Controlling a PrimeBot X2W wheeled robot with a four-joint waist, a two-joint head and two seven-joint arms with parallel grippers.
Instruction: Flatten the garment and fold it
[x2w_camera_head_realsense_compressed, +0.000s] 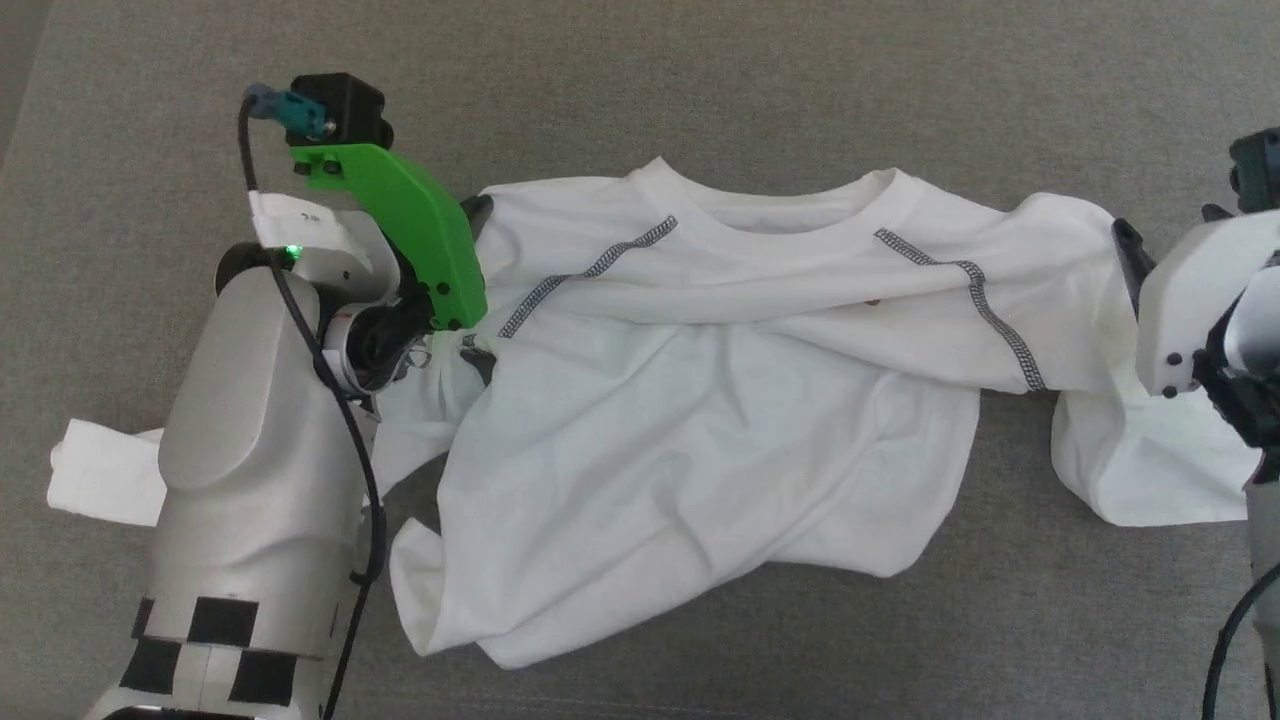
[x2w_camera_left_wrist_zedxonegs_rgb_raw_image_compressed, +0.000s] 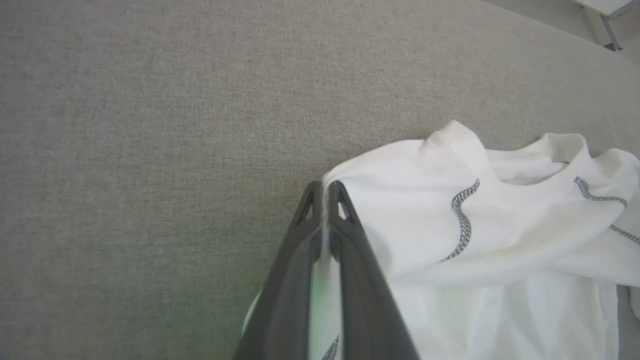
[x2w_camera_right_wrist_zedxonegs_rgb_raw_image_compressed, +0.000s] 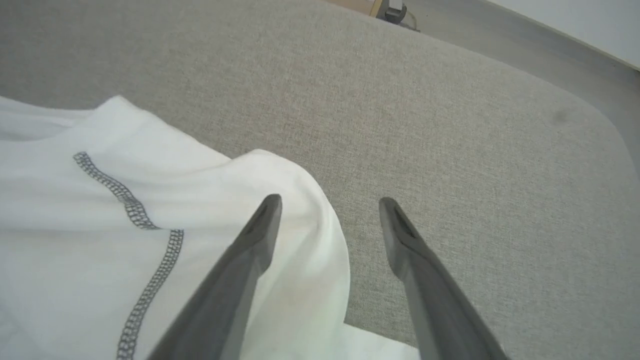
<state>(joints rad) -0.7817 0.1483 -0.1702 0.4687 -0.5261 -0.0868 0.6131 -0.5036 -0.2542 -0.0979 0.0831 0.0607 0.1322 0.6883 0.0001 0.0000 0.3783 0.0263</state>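
Grips the plain white long-sleeved soft-fabric T-shirt (x2w_camera_head_realsense_compressed: 700, 430) with the left hand (x2w_camera_left_wrist_zedxonegs_rgb_raw_image_compressed: 325, 192), pressing the two long dark fingers (x2w_camera_left_wrist_zedxonegs_rgb_raw_image_compressed: 292, 280) together on a thin layer of white cloth. Takes hold at the shirt's outer edge, near the end of one dark grey zigzag shoulder seam (x2w_camera_left_wrist_zedxonegs_rgb_raw_image_compressed: 462, 220).

Holds the right hand (x2w_camera_right_wrist_zedxonegs_rgb_raw_image_compressed: 330, 210) with fingers well apart and nothing between them. Keeps one fingertip (x2w_camera_right_wrist_zedxonegs_rgb_raw_image_compressed: 265, 220) over the white cloth at the opposite shoulder and the other (x2w_camera_right_wrist_zedxonegs_rgb_raw_image_compressed: 397, 225) over the bare grey fabric-covered counter (x2w_camera_right_wrist_zedxonegs_rgb_raw_image_compressed: 450, 125). Cannot tell whether the first fingertip touches the cloth.

Has the T-shirt lying on the counter between the two hands, round neck opening (x2w_camera_head_realsense_compressed: 790, 215) toward the far side in the head view. Leaves it rumpled below the shoulders, with the body bunched over itself in diagonal creases and the lower edge crooked on the near side. Has a folded end of cloth (x2w_camera_head_realsense_compressed: 105, 480) poking out from behind the pale left forearm (x2w_camera_head_realsense_compressed: 250, 470), and the other sleeve (x2w_camera_head_realsense_compressed: 1150, 460) lying beside the right hand's white casing (x2w_camera_head_realsense_compressed: 1190, 290).

Carries a bright green bracket (x2w_camera_head_realsense_compressed: 410, 215) and a black camera (x2w_camera_head_realsense_compressed: 345, 105) with a teal plug on the left wrist.
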